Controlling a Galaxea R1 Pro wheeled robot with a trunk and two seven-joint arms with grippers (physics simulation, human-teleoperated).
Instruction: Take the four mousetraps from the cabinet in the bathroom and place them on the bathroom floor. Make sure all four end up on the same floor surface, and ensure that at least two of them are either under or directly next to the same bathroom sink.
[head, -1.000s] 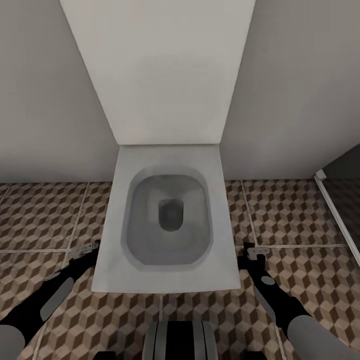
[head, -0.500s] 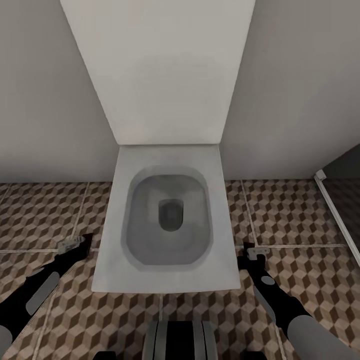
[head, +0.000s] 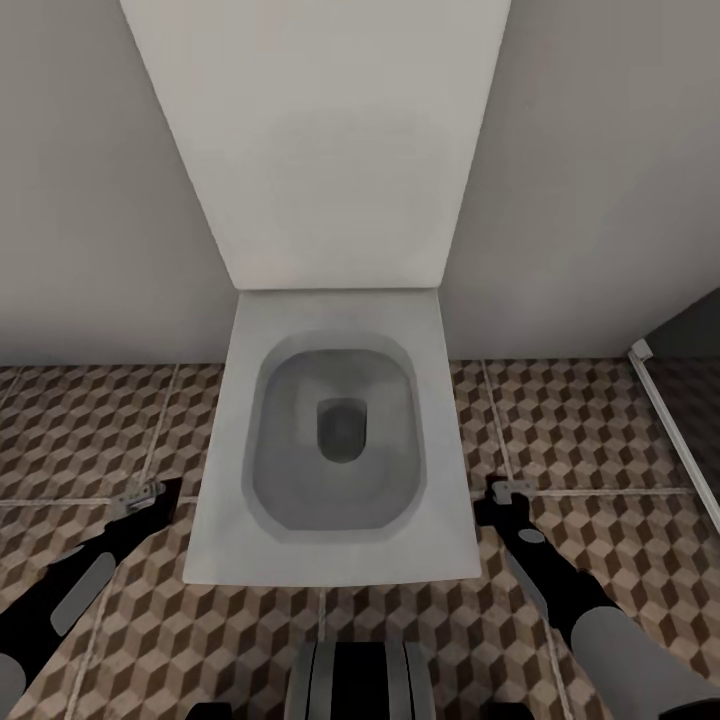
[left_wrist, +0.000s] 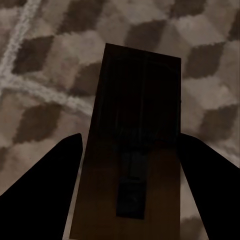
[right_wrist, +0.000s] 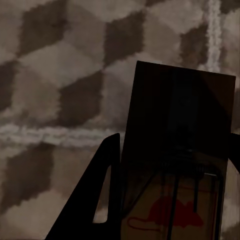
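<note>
**Both arms loaded, wrong fixture ahead**

Evidently the carrying step is in hand: each arm has a trap and the robot stands over the patterned floor (head: 90, 430), facing a white toilet (head: 335, 450) set against the wall.

In the left wrist view, a brown wooden mousetrap (left_wrist: 132, 150) sits between the two dark fingers of the left gripper (head: 148, 494), which is clamped on it, with tiles beneath. In the right wrist view, a second mousetrap (right_wrist: 177, 165), its red mouse mark and wire visible, is clasped the same way by the right gripper (head: 503, 492). In the head view both grippers hang low, one on each side of the toilet bowl, and the traps themselves are too small to make out there.

By my judgement these two are not yet placed. Since two traps must lie under or right beside a sink, the next move calls for turning the base away from the toilet to find it, then lowering and letting go on the tiles.
</note>
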